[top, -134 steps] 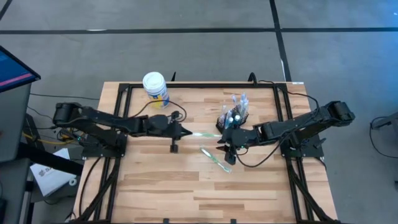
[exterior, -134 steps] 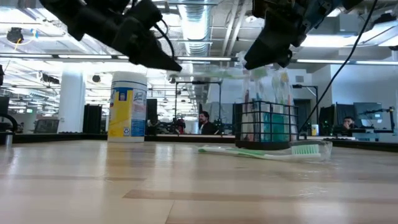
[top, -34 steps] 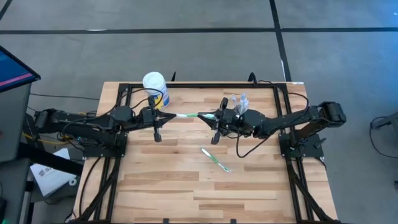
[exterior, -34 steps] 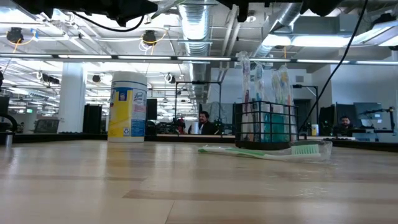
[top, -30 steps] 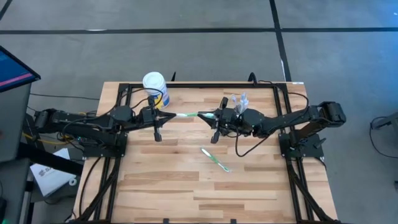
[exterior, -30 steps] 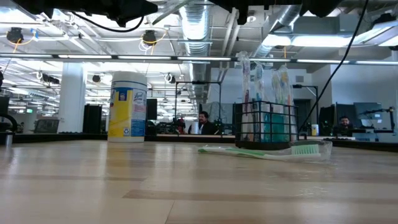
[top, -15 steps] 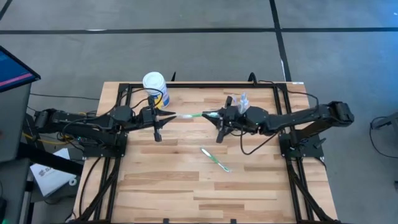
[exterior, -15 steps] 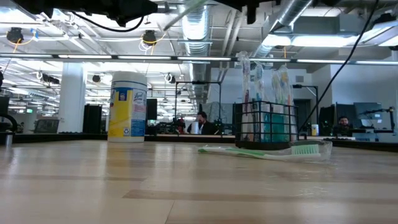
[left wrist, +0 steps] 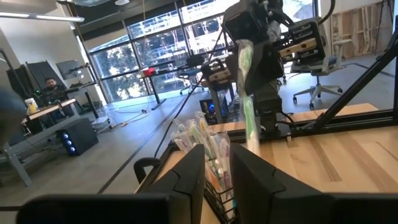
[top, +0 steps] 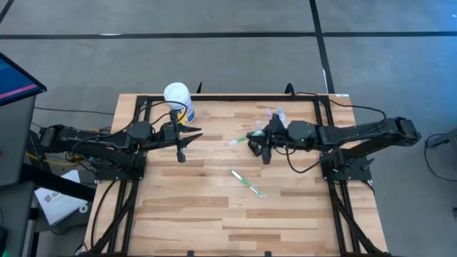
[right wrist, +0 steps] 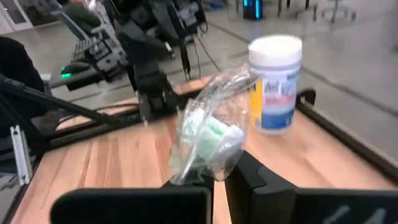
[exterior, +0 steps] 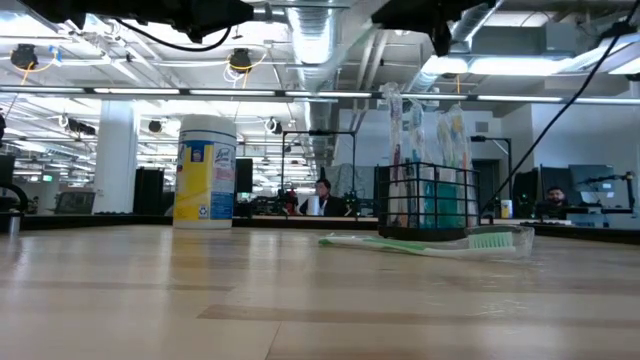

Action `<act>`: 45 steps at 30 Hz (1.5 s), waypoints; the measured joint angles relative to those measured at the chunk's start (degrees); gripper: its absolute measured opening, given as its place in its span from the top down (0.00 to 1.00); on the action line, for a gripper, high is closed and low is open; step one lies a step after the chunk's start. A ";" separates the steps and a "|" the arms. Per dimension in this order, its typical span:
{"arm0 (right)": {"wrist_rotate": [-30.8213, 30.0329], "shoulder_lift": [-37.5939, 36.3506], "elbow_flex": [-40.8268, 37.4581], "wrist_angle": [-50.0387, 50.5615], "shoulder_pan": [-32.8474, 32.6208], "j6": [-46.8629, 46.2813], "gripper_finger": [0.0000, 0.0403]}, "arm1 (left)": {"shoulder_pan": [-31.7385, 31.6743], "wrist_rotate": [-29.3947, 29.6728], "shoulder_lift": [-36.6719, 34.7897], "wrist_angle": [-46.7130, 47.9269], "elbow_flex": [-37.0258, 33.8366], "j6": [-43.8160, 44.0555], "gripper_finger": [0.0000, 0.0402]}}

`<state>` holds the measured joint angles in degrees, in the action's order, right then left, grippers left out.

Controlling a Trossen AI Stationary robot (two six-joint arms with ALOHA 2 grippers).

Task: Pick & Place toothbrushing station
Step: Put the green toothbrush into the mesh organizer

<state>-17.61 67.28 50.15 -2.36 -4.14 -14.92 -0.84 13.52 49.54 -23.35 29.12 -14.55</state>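
High view first: I see my right gripper [top: 255,140] held above the middle of the wooden table [top: 186,214], clenched on a green toothbrush in clear wrap [top: 238,140], whose free end sticks out toward the left arm. From the right wrist camera that wrapped brush [right wrist: 208,140] sits pinched between the two dark fingers [right wrist: 186,186], its green head toward the lens.

My left gripper [top: 194,136] hangs a little way off, apart from the brush, close to the white-lidded yellow-and-blue jar [top: 178,102]. Its fingers [left wrist: 186,177] show a gap in the left wrist camera and nothing sits between them, so I call it released.

The black wire-mesh holder [exterior: 425,200] stands upright toward the table's back right in the low camera, with several wrapped brushes [exterior: 418,130] sticking up out of it (mostly hidden under the right arm from above). A second green toothbrush [top: 246,182] lies flat on the boards, in front of the holder and nearer me.
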 joint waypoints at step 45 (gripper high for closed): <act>2.92 1.01 15.86 47.54 7.09 -13.39 0.99 | 0.00 -0.07 0.00 0.44 0.00 0.39 0.83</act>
<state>-14.69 68.29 66.01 45.18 2.95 -28.31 -0.84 13.45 49.54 -22.92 29.12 -14.15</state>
